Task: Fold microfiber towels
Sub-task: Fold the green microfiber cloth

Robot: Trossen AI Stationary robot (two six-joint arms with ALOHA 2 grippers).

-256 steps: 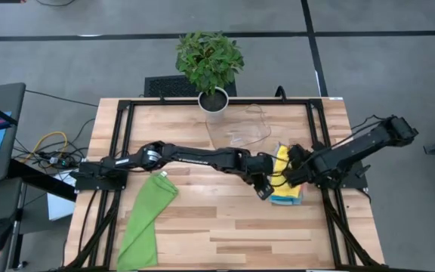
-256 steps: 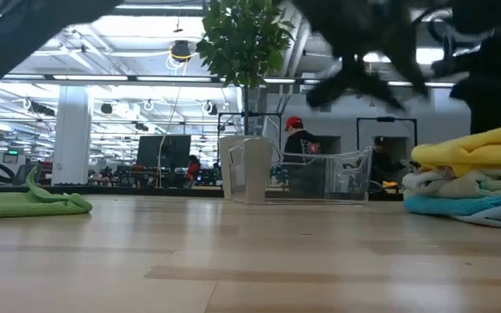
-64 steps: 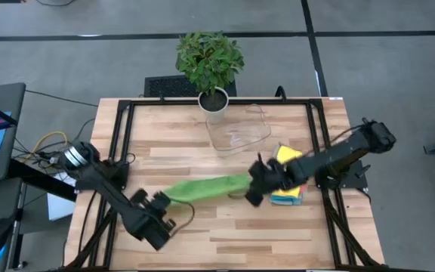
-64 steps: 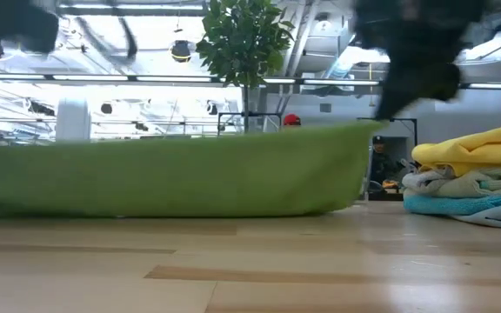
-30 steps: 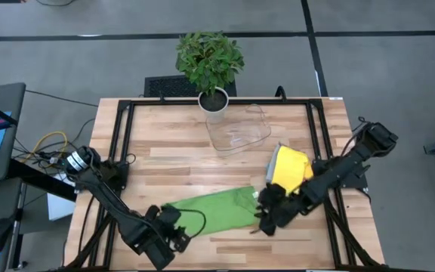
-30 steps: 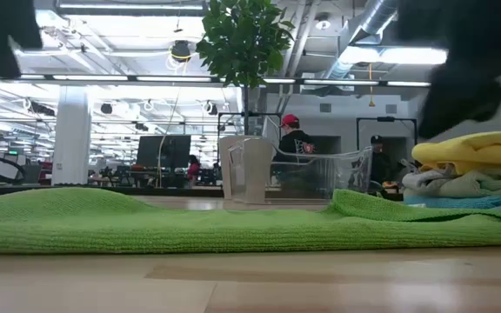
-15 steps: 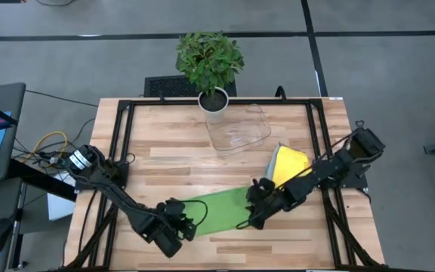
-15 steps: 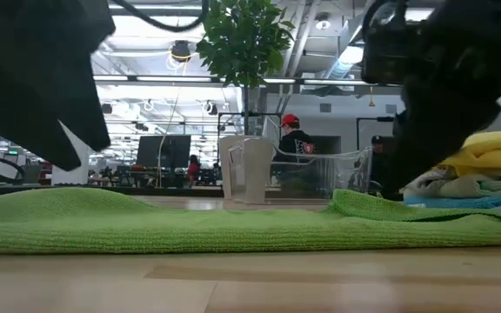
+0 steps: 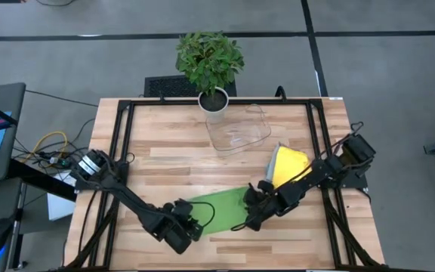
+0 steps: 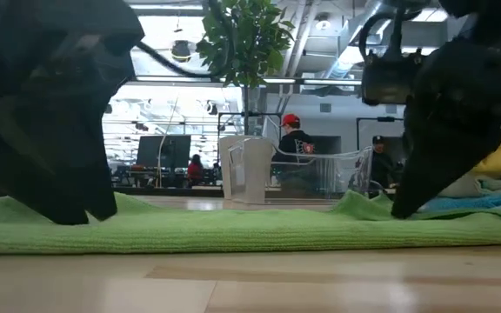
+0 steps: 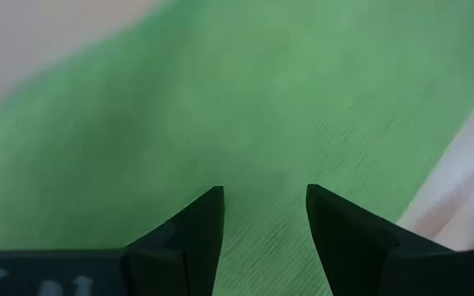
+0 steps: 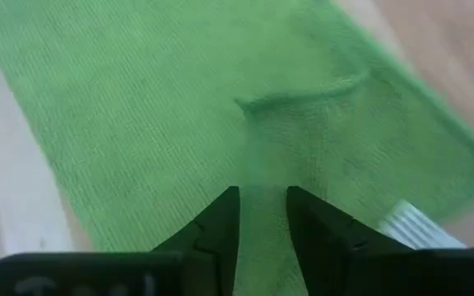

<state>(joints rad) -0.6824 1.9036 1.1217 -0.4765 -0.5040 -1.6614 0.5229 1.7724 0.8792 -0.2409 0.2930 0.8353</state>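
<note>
Since one second ago both my arms have come lower and closer together over the green towel [image 9: 219, 209], and the towel now lies flat on the wooden tabletop [image 9: 165, 159] instead of hanging between my tools.

On the left end of the towel is my left tool [image 9: 189, 225]. Its two dark fingers [image 11: 196, 226] stand apart, with the ribbed green cloth showing between them; it holds nothing that I can see. The cloth is soft and has fine woven lines.

Behind the towel, near the far edge of the tabletop, stands a white pot with a leafy plant [image 9: 209, 64]. Just beside it is the clear plastic tray [image 9: 239, 128], with thin walls and rounded corners; I see nothing in it.

My right tool [image 9: 251, 213] is on the right end of the towel, where a small fold stands up. Its fingers [image 12: 220, 220] have only a narrow gap, and whether they pinch the cloth I cannot tell.

Further right lies a pile of folded towels [image 9: 287, 168], yellow on top, partly under my right arm.
</note>
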